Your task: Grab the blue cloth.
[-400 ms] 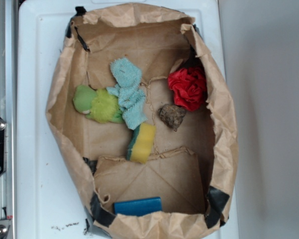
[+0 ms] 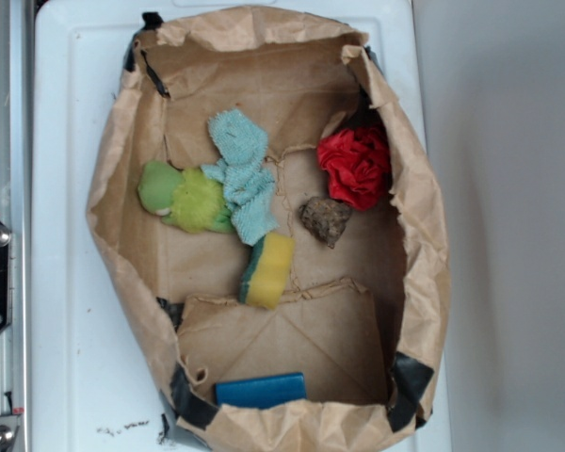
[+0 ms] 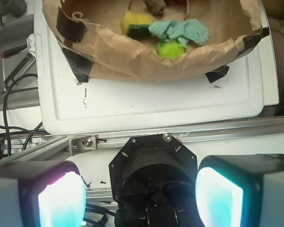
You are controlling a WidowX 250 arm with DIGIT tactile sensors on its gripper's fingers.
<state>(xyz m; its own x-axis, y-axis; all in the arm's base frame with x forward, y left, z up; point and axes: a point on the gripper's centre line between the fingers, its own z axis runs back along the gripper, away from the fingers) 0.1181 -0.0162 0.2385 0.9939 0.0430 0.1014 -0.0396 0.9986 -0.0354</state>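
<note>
Nothing of the task had been done at this moment, as far as the views showed: the pale aqua-blue fuzzy terry cloth (image 2: 241, 176) lay untouched on the floor of the cut-down brown paper bag (image 2: 113, 188) that sat on the white plastic tray (image 2: 61, 282). In the exterior view it stretched as a wrinkled strip from near the bag's far wall toward the middle of the floor, its left edge touching the lime-green fuzzy plush (image 2: 184, 200) and its near end meeting the yellow sponge with a green scouring side (image 2: 268, 269). A red crumpled cloth (image 2: 356, 166) sat against the bag's right wall, a brown lumpy stone-like object (image 2: 325, 220) lay just beside it, and a dark blue flat rectangular block (image 2: 261, 389) rested at the bag's near wall, well apart from the cloth. The gripper (image 3: 141, 194) did not appear in the exterior view; the wrist view showed its two fingers spread wide with nothing between them, positioned outside the bag and beyond the tray's edge, over a metal rail (image 3: 180, 135). The whole job appeared to remain: travelling over the bag wall, descending onto the cloth's free far portion, away from the plush and sponge, and closing on it.
</note>
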